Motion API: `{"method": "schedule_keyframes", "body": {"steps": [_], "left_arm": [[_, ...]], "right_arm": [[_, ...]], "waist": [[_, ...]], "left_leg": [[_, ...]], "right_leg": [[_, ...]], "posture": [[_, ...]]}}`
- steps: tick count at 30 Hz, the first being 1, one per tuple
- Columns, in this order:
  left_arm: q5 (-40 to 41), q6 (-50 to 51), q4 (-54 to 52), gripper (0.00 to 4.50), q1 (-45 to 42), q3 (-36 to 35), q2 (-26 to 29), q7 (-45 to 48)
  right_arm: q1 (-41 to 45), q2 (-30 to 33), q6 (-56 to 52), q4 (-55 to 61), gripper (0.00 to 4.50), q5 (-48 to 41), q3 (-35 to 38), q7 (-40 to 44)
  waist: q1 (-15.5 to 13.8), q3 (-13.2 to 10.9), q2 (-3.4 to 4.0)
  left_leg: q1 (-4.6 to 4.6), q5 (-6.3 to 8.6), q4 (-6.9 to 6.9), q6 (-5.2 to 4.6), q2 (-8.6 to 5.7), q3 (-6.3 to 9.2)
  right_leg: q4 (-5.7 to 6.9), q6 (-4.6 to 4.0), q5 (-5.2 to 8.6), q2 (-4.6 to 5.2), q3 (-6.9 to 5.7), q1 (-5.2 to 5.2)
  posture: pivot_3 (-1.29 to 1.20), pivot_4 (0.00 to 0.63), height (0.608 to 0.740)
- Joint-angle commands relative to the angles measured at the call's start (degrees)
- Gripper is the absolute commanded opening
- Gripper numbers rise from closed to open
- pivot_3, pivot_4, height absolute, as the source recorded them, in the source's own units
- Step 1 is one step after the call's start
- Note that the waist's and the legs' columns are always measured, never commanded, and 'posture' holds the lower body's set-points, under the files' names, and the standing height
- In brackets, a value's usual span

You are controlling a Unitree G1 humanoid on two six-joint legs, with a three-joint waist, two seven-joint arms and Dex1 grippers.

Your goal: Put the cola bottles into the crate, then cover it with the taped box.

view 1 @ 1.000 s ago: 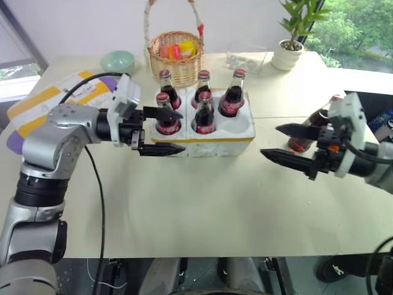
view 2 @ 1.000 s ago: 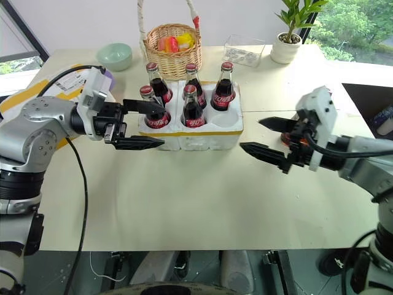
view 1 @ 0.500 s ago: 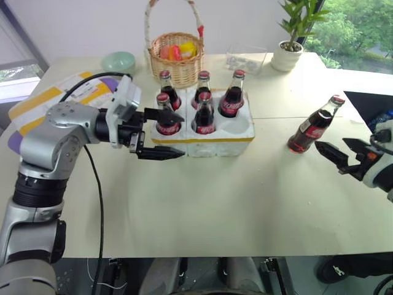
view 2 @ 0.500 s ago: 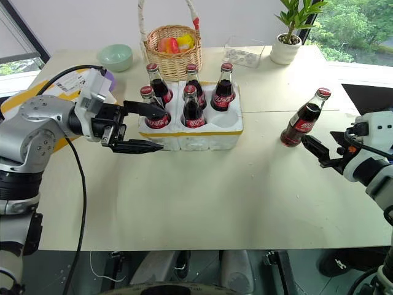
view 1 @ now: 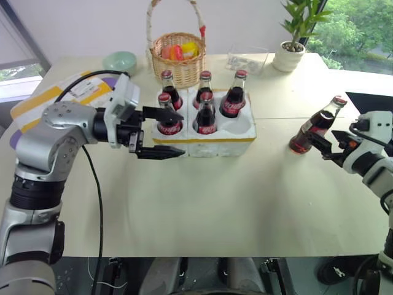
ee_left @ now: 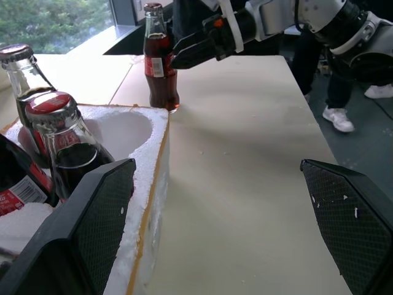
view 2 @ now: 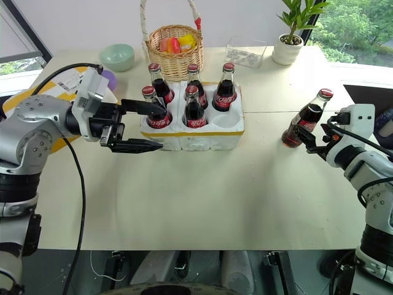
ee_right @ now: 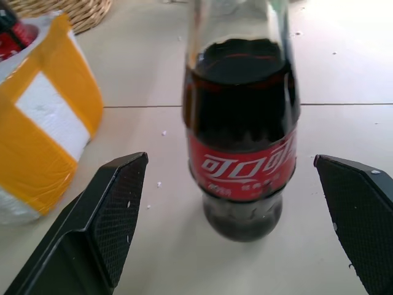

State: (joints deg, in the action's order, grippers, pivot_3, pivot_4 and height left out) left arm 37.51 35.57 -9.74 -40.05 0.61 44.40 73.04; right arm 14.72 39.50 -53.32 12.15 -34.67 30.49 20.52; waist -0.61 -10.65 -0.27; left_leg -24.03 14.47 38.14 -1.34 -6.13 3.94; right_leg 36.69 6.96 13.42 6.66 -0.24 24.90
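Cream-coloured and wide, the table (view 1: 202,203) fills the room in front of a window with green trees behind. At its left edge lies one flat white foam box with broad yellow tape stripes and a printed label (view 1: 46,98), partly behind the left arm. Near the middle sits one low white foam crate with a yellow tape band (view 1: 206,132); five small glass cola bottles with red caps and red labels (view 1: 206,114) stand in its wells, and one front well is empty. A sixth cola bottle (view 1: 316,125) stands on the bare table well to the right. The right gripper (view 2: 308,140) has its fingers spread wide on either side of that bottle, not touching it. The left gripper (view 1: 166,132) hangs beside the crate's left end, jaws wide apart and empty. Behind the crate are one wicker basket (view 1: 178,52), one pale green bowl (view 1: 118,61), one clear plastic tray (view 1: 245,59) and one potted plant (view 1: 291,43).
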Motion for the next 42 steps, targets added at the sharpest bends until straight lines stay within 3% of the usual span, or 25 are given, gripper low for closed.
{"method": "schedule_keyframes", "body": {"steps": [1,14,17,19,28,36,39,42], "left_arm": [[1.2,0.2,-2.0,4.5,0.2,-2.7,1.0,-0.5],[2.1,1.5,-3.4,4.5,0.3,-3.1,1.0,-1.6],[2.3,1.7,-3.8,4.5,0.5,-3.2,1.0,-1.9],[2.4,1.7,-3.9,4.5,0.6,-3.2,1.0,-2.0],[2.8,1.5,-4.3,4.5,1.5,-3.6,1.3,-2.5],[3.3,1.7,-5.4,4.5,3.4,-5.2,2.1,-3.9],[3.4,1.6,-5.6,4.5,4.1,-5.8,2.3,-4.7],[3.1,1.3,-5.6,4.5,4.8,-6.2,2.6,-5.3]], "right_arm": [[1.5,-0.1,2.8,-0.7,4.44,0.7,-0.4,0.3],[5.8,-3.7,11.4,-10.4,4.44,3.8,-4.7,1.7],[6.1,-4.4,13.3,-12.1,3.6,4.1,-4.5,1.7],[6.6,-4.8,14.1,-13.0,2.76,4.1,-4.3,1.6],[8.0,-1.6,14.4,-8.7,2.78,3.1,-4.3,5.0],[20.7,-1.2,6.5,-0.1,2.78,-10.2,-4.1,8.2],[24.1,-2.3,3.1,2.8,2.78,-14.9,-6.3,8.6],[25.3,-2.6,2.8,5.6,2.78,-13.7,-12.0,9.1]], "waist": [[0.0,0.0,0.0],[0.0,0.0,0.01],[0.1,0.0,0.01],[0.1,0.0,0.01],[0.2,0.0,0.08],[1.5,-0.1,0.23],[1.3,-0.1,0.22],[1.1,-0.1,0.18]], "left_leg": [[0.0,0.0,0.0,0.0,0.0,0.0],[0.04,-0.01,-0.01,0.01,0.0,0.0],[0.04,-0.03,-0.01,0.05,0.01,0.0],[0.04,-0.04,-0.02,0.06,0.01,0.0],[0.04,-0.03,-0.02,0.05,0.01,0.0],[0.02,-0.02,-0.13,0.05,0.05,-0.03],[0.02,-0.03,-0.18,0.06,0.11,-0.02],[0.02,-0.01,-0.16,0.03,0.09,-0.01]], "right_leg": [[0.0,0.0,0.0,0.0,0.0,0.0],[0.0,0.0,0.0,-0.13,0.0,-0.03],[0.01,0.0,0.0,-0.14,0.0,-0.02],[0.01,0.0,0.0,-0.14,0.01,-0.02],[0.01,0.0,0.0,-0.14,0.01,-0.01],[0.03,0.0,0.0,-0.12,0.02,0.1],[0.02,-0.02,0.01,-0.12,0.03,0.12],[-0.06,-0.01,0.01,-0.1,0.04,0.06]], "posture": [[0.0,0.15,0.739],[0.0,0.15,0.739],[0.0,0.15,0.739],[0.0,0.15,0.739],[0.0,0.15,0.739],[0.0,0.15,0.739],[0.0,0.15,0.739],[0.0,0.15,0.739]]}}
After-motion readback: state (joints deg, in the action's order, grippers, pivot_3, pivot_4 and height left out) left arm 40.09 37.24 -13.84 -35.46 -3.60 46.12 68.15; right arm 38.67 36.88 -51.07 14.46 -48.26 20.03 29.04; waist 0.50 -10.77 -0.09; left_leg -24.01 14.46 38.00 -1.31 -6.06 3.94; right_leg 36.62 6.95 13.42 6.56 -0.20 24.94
